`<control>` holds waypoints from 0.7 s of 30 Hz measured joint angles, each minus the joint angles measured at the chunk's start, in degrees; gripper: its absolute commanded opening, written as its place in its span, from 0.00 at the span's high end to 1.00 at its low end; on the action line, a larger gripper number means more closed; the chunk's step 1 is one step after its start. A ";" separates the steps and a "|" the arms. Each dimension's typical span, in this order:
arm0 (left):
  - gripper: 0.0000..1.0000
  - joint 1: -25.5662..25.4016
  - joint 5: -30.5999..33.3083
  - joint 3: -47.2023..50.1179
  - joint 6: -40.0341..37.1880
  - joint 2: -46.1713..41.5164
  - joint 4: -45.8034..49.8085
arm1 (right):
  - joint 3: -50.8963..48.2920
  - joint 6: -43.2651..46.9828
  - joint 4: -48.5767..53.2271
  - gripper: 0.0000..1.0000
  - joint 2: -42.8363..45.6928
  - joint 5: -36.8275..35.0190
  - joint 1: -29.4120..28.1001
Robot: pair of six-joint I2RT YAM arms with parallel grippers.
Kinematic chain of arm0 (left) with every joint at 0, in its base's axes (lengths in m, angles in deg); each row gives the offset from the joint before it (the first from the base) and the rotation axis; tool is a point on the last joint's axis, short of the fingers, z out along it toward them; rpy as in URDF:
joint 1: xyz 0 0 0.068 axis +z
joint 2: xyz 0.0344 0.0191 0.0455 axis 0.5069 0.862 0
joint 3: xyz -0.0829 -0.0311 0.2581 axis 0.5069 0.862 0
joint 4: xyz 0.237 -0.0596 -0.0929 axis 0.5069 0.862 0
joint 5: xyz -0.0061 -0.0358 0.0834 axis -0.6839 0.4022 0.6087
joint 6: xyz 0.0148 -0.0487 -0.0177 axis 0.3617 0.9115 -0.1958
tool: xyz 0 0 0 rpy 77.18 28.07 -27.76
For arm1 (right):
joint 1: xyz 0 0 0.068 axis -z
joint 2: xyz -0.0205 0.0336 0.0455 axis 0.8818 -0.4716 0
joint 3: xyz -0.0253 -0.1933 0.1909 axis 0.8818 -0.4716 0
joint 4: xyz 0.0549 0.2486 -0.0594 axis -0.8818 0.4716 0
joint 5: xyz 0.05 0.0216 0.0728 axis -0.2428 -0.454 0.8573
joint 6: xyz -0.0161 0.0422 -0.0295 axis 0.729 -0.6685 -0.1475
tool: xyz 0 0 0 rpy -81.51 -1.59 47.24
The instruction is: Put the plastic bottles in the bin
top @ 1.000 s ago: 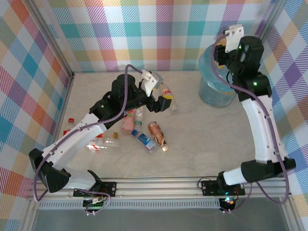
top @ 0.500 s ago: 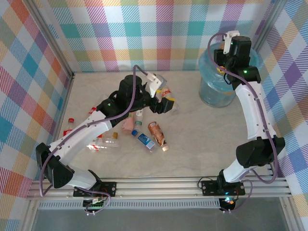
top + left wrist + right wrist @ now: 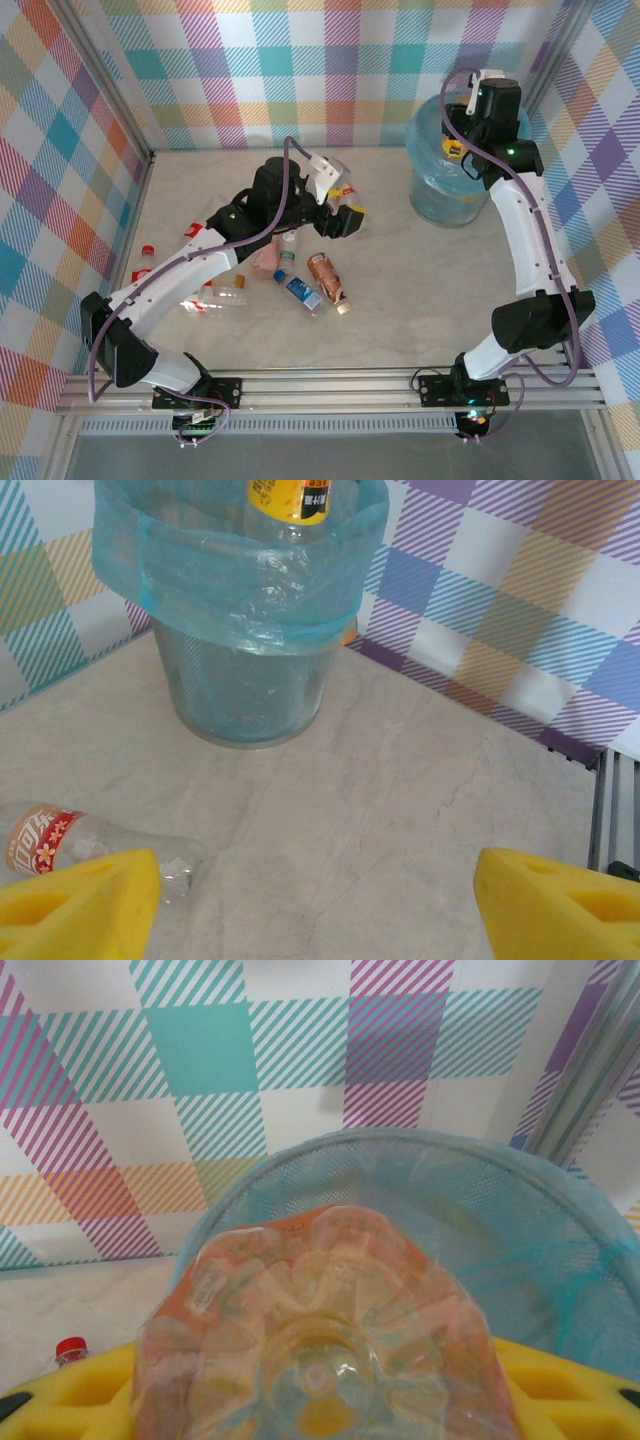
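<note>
- Top external view: the right gripper [image 3: 457, 150] hung over the bin [image 3: 440, 200] by the far wall. The left gripper [image 3: 343, 218] was mid-table, with loose bottles [image 3: 325, 272] lying near it.
- Left wrist view: the left gripper's yellow fingers [image 3: 80, 900] stood wide apart, holding nothing. A red-label bottle [image 3: 60, 842] lay just beside one finger.
- Right wrist view: the right gripper squeezed an orange bottle [image 3: 320, 1300] right above the bin's blue bag [image 3: 560, 1230].

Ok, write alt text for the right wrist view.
The right hand grips a clear, orange-tinted plastic bottle, base toward the camera, over the round bin lined with a light-blue plastic bag. Behind is a plaid wall; a small red bottle cap shows at lower left.
</note>
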 measured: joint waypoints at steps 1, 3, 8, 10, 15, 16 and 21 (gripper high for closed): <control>0.18 0.00 0.00 0.00 0.02 0.00 0.00 | 0.00 -0.33 0.39 0.49 0.00 -0.22 -0.37; 0.18 0.00 0.00 0.11 0.02 0.00 0.00 | -0.24 -1.05 0.85 0.49 0.00 -0.83 -1.03; 0.18 0.00 0.02 1.14 0.04 0.00 0.00 | -3.13 -2.43 1.03 0.48 -0.02 -1.75 -2.12; 0.18 0.00 0.02 1.25 0.02 0.00 0.02 | -4.61 -2.93 0.96 0.48 -0.02 -1.90 -2.27; 0.18 0.00 0.02 1.57 0.02 0.00 -0.02 | -7.67 -4.02 0.81 0.43 -0.35 -1.88 -2.43; 0.18 0.00 0.02 1.66 0.02 0.00 -0.04 | -8.07 -4.13 0.74 0.43 -0.52 -1.88 -2.43; 0.18 0.00 0.02 1.84 0.02 0.00 -0.02 | -9.42 -4.48 -0.11 0.36 -2.54 -1.86 -2.43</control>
